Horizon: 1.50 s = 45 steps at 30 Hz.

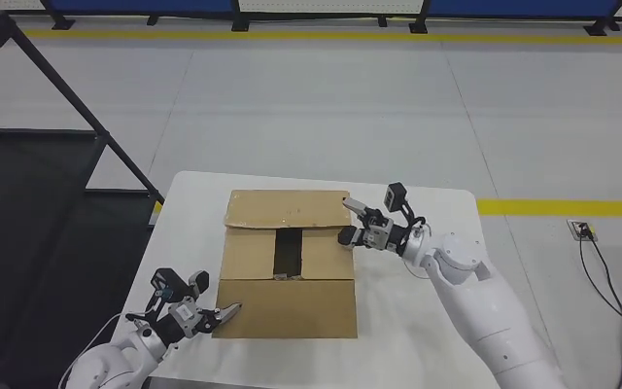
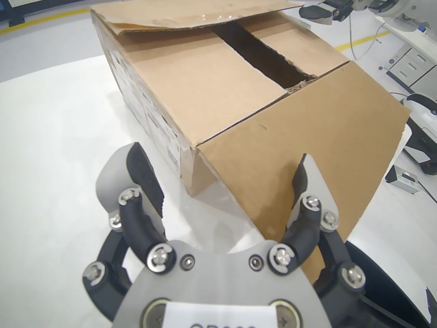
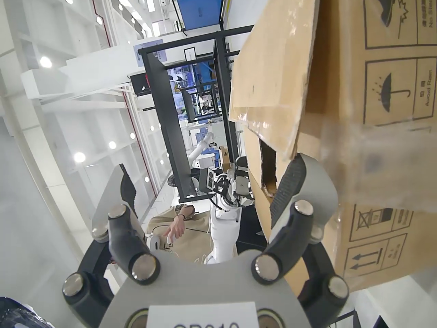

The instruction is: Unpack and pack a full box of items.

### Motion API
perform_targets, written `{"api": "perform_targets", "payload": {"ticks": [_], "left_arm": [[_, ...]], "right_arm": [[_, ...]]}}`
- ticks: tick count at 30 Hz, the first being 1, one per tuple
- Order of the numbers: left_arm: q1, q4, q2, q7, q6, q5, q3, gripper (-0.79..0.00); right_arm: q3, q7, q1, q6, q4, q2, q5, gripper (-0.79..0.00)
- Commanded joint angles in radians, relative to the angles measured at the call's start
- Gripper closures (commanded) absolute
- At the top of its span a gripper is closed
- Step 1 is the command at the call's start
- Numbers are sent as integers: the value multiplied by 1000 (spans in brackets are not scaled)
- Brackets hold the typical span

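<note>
Evidently poised to work the near flap (image 1: 287, 309), the left gripper (image 1: 217, 296) hovers lower left, fingers spread. The cardboard box (image 1: 255, 255) sits centre frame on the table (image 1: 418, 321). The right gripper (image 1: 350, 222), fingers likewise parted, flanks its right edge.

White rounded arm shells (image 1: 476, 301) carry thin black cables (image 1: 418, 229). The grey metal left gripper (image 2: 220, 158) and matching right gripper (image 3: 210, 165) show silver screws (image 2: 158, 257), black ribbed finger pads (image 2: 143, 172) and white printed labels (image 2: 218, 315).
</note>
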Motion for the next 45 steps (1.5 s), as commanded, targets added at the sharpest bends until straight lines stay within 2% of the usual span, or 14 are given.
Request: {"api": "perform_targets", "payload": {"ticks": [1, 5, 12, 18, 23, 33, 36, 40, 45], "left_arm": [[2, 0, 1, 3, -2, -1, 1, -785], [5, 1, 4, 6, -1, -3, 4, -785], [8, 1, 7, 15, -4, -7, 15, -785], [10, -1, 10, 25, -7, -7, 20, -785], [14, 2, 12, 40, -1, -17, 21, -785], [4, 1, 16, 34, 24, -42, 29, -785], [-2, -1, 17, 23, 27, -43, 37, -785], [-6, -5, 19, 15, 25, -34, 44, -785], [-1, -11, 22, 14, 26, -24, 47, -785]], "right_arm": [[-10, 1, 15, -8, 14, -5, 7, -785], [-22, -21, 42, -40, 34, -15, 16, -785], [-63, -170, 120, -88, 57, -42, -34, -785], [-136, -300, 255, -71, 203, -86, -91, -785], [-205, -377, 336, -144, 339, -134, -117, -785], [-209, -382, 340, -151, 348, -137, -122, -785], [-204, -415, 308, -136, 322, -140, -110, -785], [-226, -501, 326, -110, 339, -167, -110, -785], [-266, -602, 398, -126, 465, -218, -114, -785]]}}
